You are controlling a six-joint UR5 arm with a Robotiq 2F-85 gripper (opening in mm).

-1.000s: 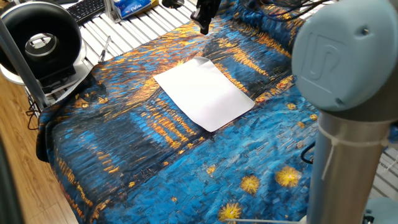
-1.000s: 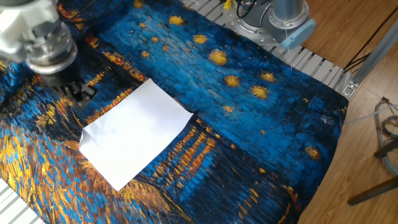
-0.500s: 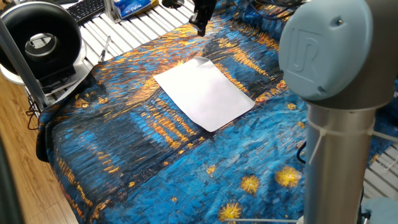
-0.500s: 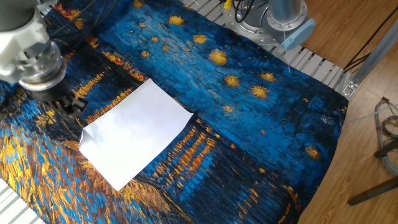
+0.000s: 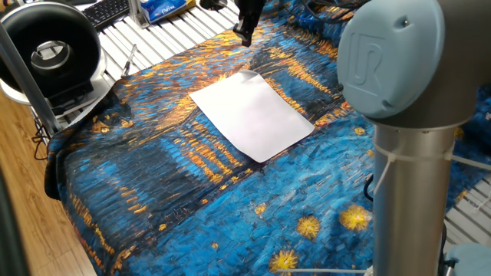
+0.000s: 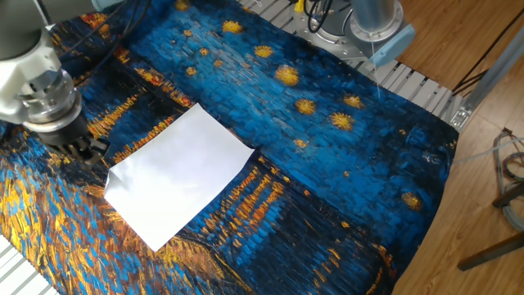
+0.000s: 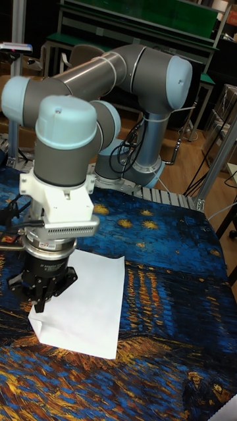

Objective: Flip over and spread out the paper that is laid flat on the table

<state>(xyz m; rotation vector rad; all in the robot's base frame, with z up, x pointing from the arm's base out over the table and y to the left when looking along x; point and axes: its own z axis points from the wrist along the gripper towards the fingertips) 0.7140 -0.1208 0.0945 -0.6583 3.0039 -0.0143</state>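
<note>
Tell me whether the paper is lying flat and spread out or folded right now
Flat and spread out. The paper shows as one full white rectangle on the table, all four corners visible, one corner creased and lifted.

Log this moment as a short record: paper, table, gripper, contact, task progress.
paper: the paper, plain white, lies mostly flat, one corner folded up
table: the table is draped in blue cloth with orange streaks and yellow dots
gripper: the gripper hangs at the paper's edge near one corner, fingers pointing down; open or shut cannot be told
contact: not holding the paper; the fingertips do not touch the cloth
task progress: flip not yet begun
</note>
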